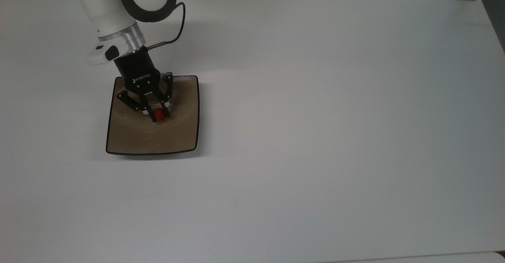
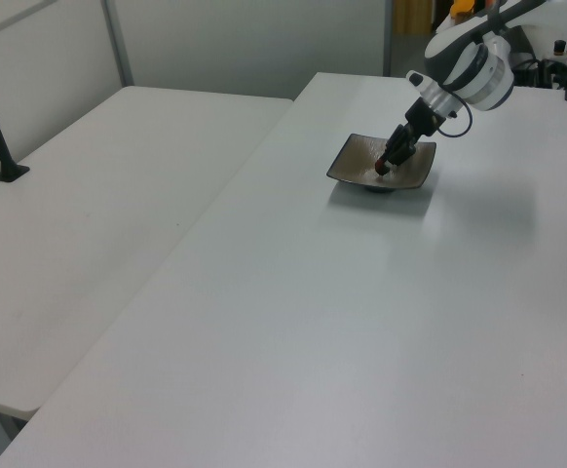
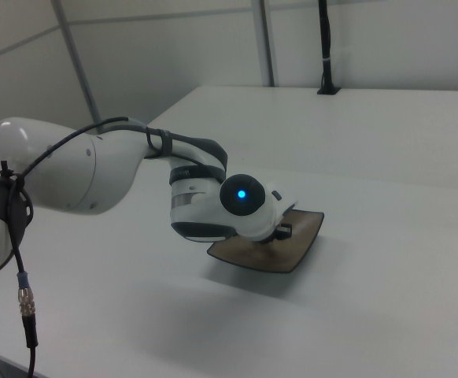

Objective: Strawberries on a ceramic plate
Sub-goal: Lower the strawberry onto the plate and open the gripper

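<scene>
Fingers point(image 1: 154, 115) half-hide strawberry point(image 1: 159, 114); arm point(image 3: 213, 206) blocks plate point(image 3: 296, 250).

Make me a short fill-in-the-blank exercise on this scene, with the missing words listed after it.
1. The gripper is shut on a red ____.
2. The strawberry is over the square brown ____.
3. The plate rests on a ____ table.

Missing words: strawberry; plate; white

The top view looks steeply down on the worktop point(image 1: 315, 136); the left view sits far off, the right view close behind the arm point(image 3: 95, 173); all share the ceramic plate point(image 1: 130, 136).
</scene>
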`<state>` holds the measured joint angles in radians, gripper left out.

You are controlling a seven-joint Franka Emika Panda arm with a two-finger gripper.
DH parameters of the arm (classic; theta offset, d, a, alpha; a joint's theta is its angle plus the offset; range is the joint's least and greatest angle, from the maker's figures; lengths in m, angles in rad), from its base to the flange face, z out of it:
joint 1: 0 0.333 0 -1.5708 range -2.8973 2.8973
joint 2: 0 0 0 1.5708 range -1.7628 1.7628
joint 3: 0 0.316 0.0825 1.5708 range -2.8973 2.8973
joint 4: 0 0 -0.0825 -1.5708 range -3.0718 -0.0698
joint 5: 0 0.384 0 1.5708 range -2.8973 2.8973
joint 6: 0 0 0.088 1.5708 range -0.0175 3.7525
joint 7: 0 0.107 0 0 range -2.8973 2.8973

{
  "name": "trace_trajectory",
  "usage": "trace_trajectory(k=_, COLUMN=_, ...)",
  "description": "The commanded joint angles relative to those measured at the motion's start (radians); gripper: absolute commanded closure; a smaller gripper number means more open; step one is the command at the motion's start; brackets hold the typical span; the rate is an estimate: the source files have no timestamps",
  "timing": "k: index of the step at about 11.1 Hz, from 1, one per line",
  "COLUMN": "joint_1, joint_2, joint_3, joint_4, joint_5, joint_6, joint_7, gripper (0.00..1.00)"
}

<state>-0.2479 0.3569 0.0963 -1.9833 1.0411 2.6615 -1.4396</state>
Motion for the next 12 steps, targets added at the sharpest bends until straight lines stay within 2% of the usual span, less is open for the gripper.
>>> trace_trajectory(k=1, joint_1=-0.007, joint_2=0.004, joint_3=0.006, joint_4=0.02, joint_5=0.031, joint_6=-0.005, joint_7=-0.035, gripper=0.65)
trace_trajectory(k=7, joint_1=-0.005, joint_2=0.03, joint_3=0.006, joint_4=0.049, joint_5=0.033, joint_6=-0.002, joint_7=-0.036, gripper=0.59)
trace_trajectory(k=8, joint_1=-0.007, joint_2=0.033, joint_3=0.006, joint_4=0.049, joint_5=0.033, joint_6=-0.003, joint_7=-0.036, gripper=0.52)
trace_trajectory(k=9, joint_1=-0.007, joint_2=0.036, joint_3=0.006, joint_4=0.05, joint_5=0.033, joint_6=-0.003, joint_7=-0.036, gripper=0.33)
trace_trajectory(k=12, joint_1=-0.007, joint_2=0.034, joint_3=0.006, joint_4=0.05, joint_5=0.033, joint_6=-0.003, joint_7=-0.036, gripper=0.02)
